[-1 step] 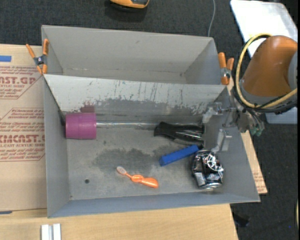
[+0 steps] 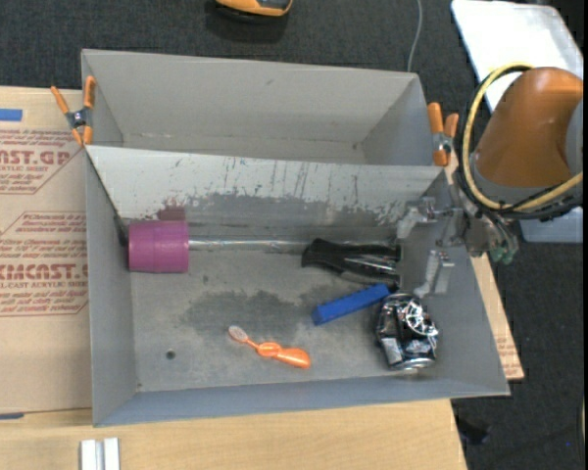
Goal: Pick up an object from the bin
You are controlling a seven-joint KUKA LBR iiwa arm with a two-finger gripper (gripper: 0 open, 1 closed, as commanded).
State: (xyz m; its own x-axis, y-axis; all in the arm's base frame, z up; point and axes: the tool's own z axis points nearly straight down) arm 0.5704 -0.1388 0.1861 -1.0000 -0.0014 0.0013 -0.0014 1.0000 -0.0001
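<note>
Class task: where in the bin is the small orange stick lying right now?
The orange stick lies on the bin floor near the camera view's lower edge, left of the blue bar and the crushed can.

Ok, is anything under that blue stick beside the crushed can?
Bare bin floor shows along both sides of the blue stick. Its right end stops close by the crushed can; whether they overlap can't be told. Anything directly beneath the stick is covered.
</note>
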